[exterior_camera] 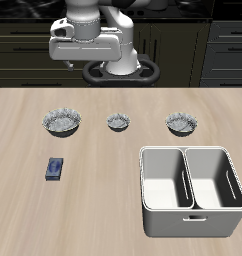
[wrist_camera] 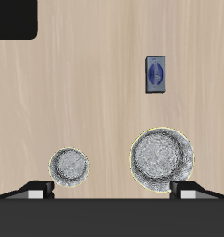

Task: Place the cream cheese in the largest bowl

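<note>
On the light wooden table point(exterior_camera: 103, 200), the largest bowl point(exterior_camera: 62, 122) stands farthest to one end of a row of three speckled bowls. The cream cheese point(exterior_camera: 55, 169) lies flat nearer the table's front edge, just in front of that bowl and apart from it. Next in the row comes the smallest bowl point(exterior_camera: 118, 122), then the medium bowl point(exterior_camera: 180, 123). A white two-compartment bin point(exterior_camera: 190, 191) sits in front of the medium bowl. The gripper point(wrist_camera: 112, 189) hangs high above the table, its fingers point(wrist_camera: 37, 189) spread wide, seemingly holding nothing.
</note>
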